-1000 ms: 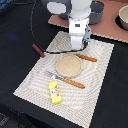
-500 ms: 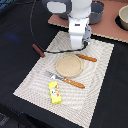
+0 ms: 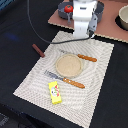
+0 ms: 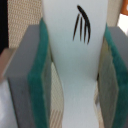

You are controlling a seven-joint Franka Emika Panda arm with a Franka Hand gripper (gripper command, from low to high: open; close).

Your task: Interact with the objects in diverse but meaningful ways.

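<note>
The gripper (image 4: 75,70) is clamping the white piece (image 4: 77,55) between its green pads (image 4: 39,85) — hanging over the mat's (image 3: 100,80) far edge. The yellow packet (image 3: 55,92) is lying near the plate (image 3: 68,65); the brown stick (image 3: 38,50) is sitting off the mat.

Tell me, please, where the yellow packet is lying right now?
In the exterior view, the yellow packet lies on the placemat's near edge, just below the fork.
</note>
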